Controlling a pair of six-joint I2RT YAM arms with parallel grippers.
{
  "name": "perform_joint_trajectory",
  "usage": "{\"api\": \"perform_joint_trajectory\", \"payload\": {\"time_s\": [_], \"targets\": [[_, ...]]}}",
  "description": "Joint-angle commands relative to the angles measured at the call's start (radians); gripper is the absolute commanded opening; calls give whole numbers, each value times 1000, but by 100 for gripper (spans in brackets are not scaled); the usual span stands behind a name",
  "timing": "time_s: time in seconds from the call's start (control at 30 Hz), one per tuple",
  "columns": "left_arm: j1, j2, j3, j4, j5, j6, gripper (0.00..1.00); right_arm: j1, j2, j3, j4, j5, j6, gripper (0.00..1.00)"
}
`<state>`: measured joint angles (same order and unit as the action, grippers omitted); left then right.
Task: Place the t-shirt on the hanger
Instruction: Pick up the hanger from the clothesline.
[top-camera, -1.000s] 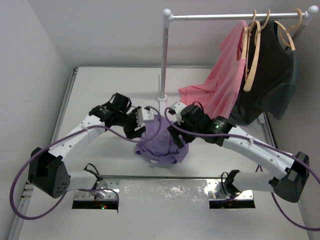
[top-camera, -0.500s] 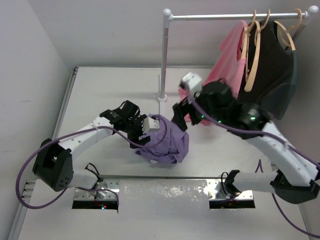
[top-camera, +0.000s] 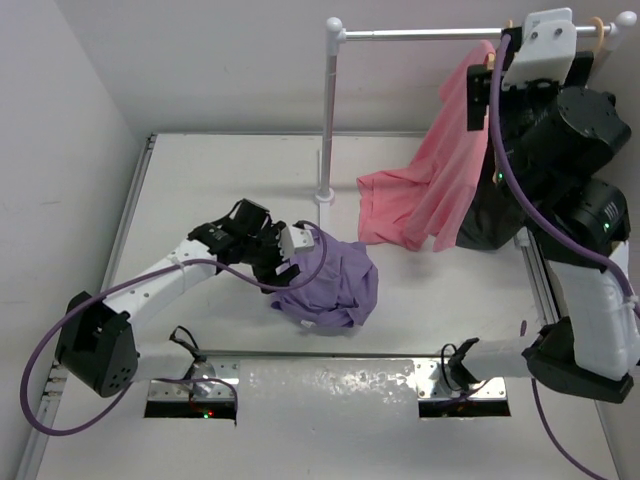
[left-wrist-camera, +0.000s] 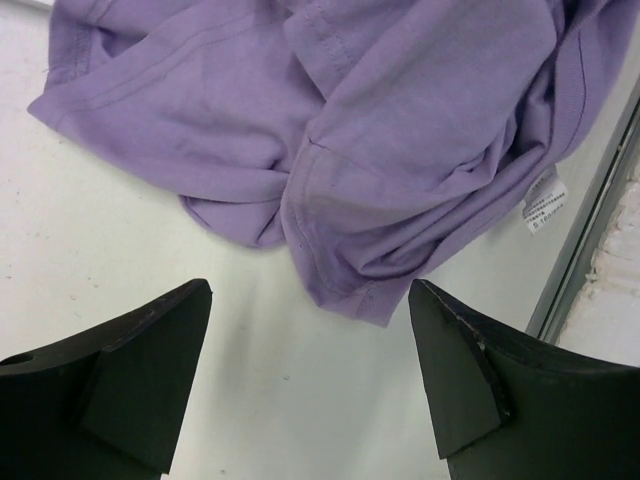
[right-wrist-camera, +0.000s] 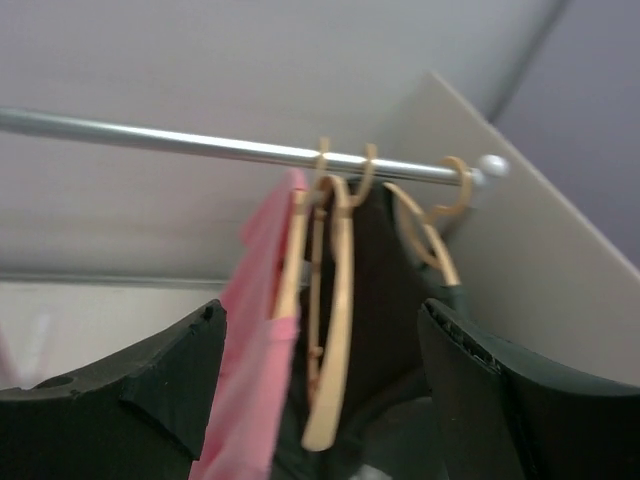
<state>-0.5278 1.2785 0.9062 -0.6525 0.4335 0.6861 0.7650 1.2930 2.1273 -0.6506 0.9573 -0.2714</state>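
The lavender t-shirt (top-camera: 335, 285) lies crumpled on the table, and fills the top of the left wrist view (left-wrist-camera: 400, 130). My left gripper (top-camera: 285, 255) is open and empty at its left edge, jaws low over bare table just short of the cloth (left-wrist-camera: 310, 300). My right gripper (top-camera: 478, 90) is raised to the clothes rail, open and empty (right-wrist-camera: 322, 310). A bare tan hanger (right-wrist-camera: 335, 330) hangs straight ahead between its jaws, untouched. In the top view the right arm hides most of the hangers.
A pink shirt (top-camera: 430, 190) and a black shirt (top-camera: 500, 220) hang on two like hangers on the rail (right-wrist-camera: 150, 135). The rack's white pole (top-camera: 328, 110) stands behind the t-shirt. A metal strip edges the table (left-wrist-camera: 590, 200).
My right arm has risen from above the table up to the rail at the far right. My left gripper has stayed beside the t-shirt.
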Motion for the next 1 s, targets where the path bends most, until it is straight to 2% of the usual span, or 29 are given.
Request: {"api": "perform_joint_trajectory", "payload": {"time_s": [0.0, 0.13, 0.17, 0.23, 0.27, 0.3, 0.37, 0.5, 0.73, 0.97], "targets": [[11, -33, -6, 65, -16, -43, 78, -81, 51, 55, 103, 152, -213, 75], [11, -33, -3, 93, -16, -69, 78, -173, 107, 42, 5, 88, -188, 79], [11, -34, -3, 103, -10, -77, 78, -281, 112, 42, -82, 2, -78, 80], [11, -44, -9, 113, -1, -97, 78, -436, 112, 25, -150, -122, 44, 80], [11, -48, -19, 120, 10, -102, 78, -599, 109, -10, -193, -203, 164, 79], [11, -59, -24, 122, 14, -103, 78, -671, 108, -30, -205, -374, 219, 78], [12, -76, -36, 123, 11, -106, 78, -751, 108, -56, -210, -504, 309, 74], [25, -103, -59, 123, 8, -106, 78, -768, 91, -61, -135, -590, 325, 73], [41, -126, -98, 132, 5, -106, 79, -914, 97, -154, -81, -787, 402, 73], [45, -134, -110, 131, 14, -103, 79, -964, 176, -147, -57, -943, 423, 73]]}}
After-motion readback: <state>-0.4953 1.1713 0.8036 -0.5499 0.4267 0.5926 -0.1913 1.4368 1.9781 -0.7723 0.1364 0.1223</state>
